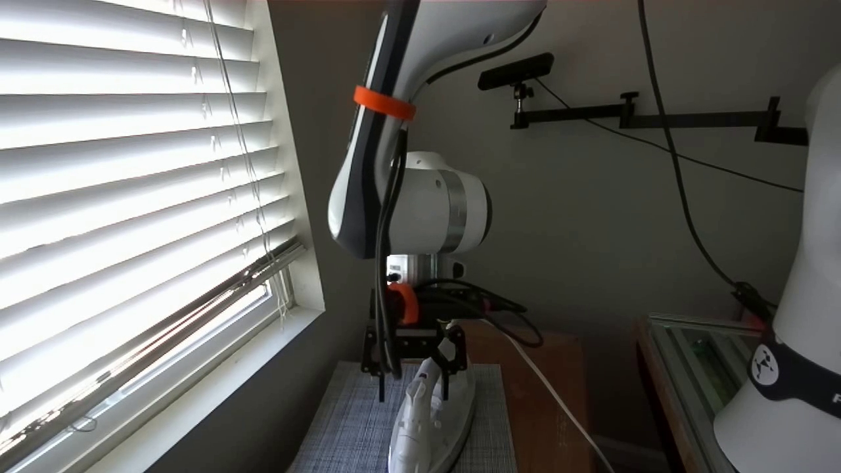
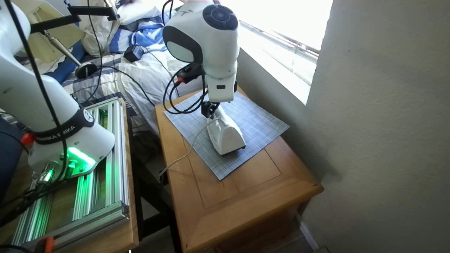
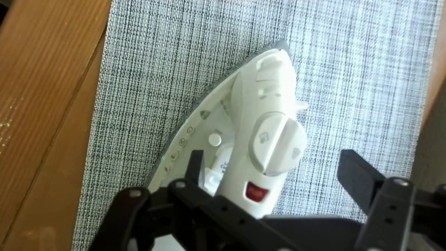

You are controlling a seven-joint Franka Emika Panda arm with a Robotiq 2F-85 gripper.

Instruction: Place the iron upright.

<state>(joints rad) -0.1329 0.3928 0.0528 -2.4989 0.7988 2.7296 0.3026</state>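
The iron (image 2: 225, 128) is laid flat on its soleplate (image 3: 281, 45), upon a grey woven mat (image 2: 262, 116) that is spread over a wooden table (image 2: 242, 203). In the wrist view its nose (image 3: 278, 57) is pointed to the far side and a little right; in an exterior view its broad heel (image 2: 231, 141) is turned to the near side. The gripper (image 3: 273, 155) is poised over the iron, its fingers (image 3: 194, 165) pointed down and spread wide. In the wrist view the handle (image 3: 240, 174) is flanked by them: the left finger is placed near it, over the iron, while the right one is set farther off, over the mat. Whether any contact is made cannot be told for certain, as part of the iron is hidden by the gripper. On top of the handle a round dial (image 3: 278, 143) and a small red panel (image 3: 256, 191) are seen. In an exterior view the white cord (image 2: 191, 149) is led off the table to the left. The arm (image 2: 219, 52) is bent over the table from above; at the left its base (image 2: 100, 144) is mounted on a metal frame (image 2: 114, 182), and a rumpled bed (image 2: 149, 75) is seen on the far side.
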